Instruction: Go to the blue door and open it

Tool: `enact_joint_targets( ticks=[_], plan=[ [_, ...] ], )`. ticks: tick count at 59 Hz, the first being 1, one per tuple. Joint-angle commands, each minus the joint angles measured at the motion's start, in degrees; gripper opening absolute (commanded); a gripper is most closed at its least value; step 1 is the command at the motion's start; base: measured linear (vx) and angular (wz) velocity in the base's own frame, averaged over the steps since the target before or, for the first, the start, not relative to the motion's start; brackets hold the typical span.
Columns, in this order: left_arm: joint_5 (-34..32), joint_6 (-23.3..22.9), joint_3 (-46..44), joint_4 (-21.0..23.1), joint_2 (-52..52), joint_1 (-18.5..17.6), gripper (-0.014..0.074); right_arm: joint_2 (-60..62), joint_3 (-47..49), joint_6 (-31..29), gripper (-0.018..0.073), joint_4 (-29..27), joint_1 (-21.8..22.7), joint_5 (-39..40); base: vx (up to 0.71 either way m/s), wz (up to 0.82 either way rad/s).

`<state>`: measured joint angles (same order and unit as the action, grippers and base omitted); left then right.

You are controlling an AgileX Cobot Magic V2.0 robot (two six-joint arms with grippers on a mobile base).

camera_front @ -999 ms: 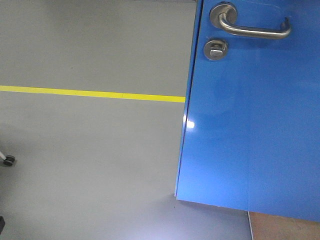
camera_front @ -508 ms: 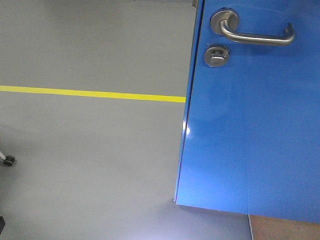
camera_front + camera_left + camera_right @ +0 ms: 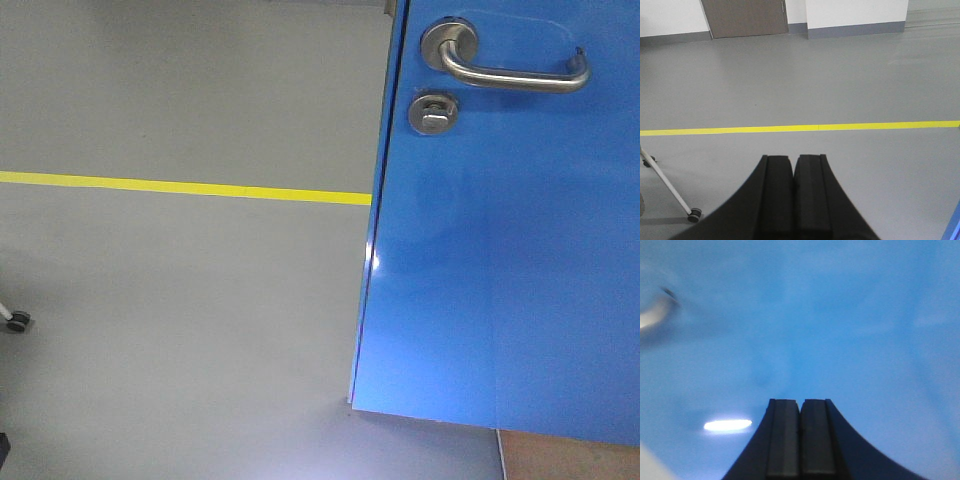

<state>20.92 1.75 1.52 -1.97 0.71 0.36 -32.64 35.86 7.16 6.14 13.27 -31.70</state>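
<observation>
Nearest, the left fingers (image 3: 793, 165) are pressed together with nothing between them, pointing over grey floor (image 3: 840, 90). The right fingers (image 3: 800, 407) are likewise clenched and empty, aimed at the blue door (image 3: 840, 330) just ahead. In the front view the door fills the right side, its steel handle (image 3: 510, 75) and round lock (image 3: 433, 111) near the top. Beyond runs a yellow line (image 3: 180, 186) across the floor.
</observation>
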Motion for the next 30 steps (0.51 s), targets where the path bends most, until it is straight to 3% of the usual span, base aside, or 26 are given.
enact_joint_targets(
  ticks=[1, 6, 16, 30],
  plan=[
    [-4.43, -0.14, 0.05, 0.30, 0.83, -0.14, 0.0070, 5.91, -5.55, -0.33, 0.0002, 10.27, -0.04, 12.39, 0.00, 0.00],
    [-4.43, -0.14, 0.05, 0.30, 0.83, -0.14, 0.0070, 11.47, -13.30, -0.33, 0.0002, 11.56, -0.65, 18.72, 0.00, 0.00],
    [-4.43, -0.14, 0.05, 0.30, 0.83, -0.14, 0.0070, 19.80, -25.34, -0.27, 0.0002, 2.40, -4.25, 27.85, 0.00, 0.00],
    [-4.43, -0.14, 0.05, 0.30, 0.83, -0.14, 0.0070, 28.58, -37.68, -0.14, 0.0002, 2.72, -6.41, 34.84, 0.00, 0.00]
  ],
)
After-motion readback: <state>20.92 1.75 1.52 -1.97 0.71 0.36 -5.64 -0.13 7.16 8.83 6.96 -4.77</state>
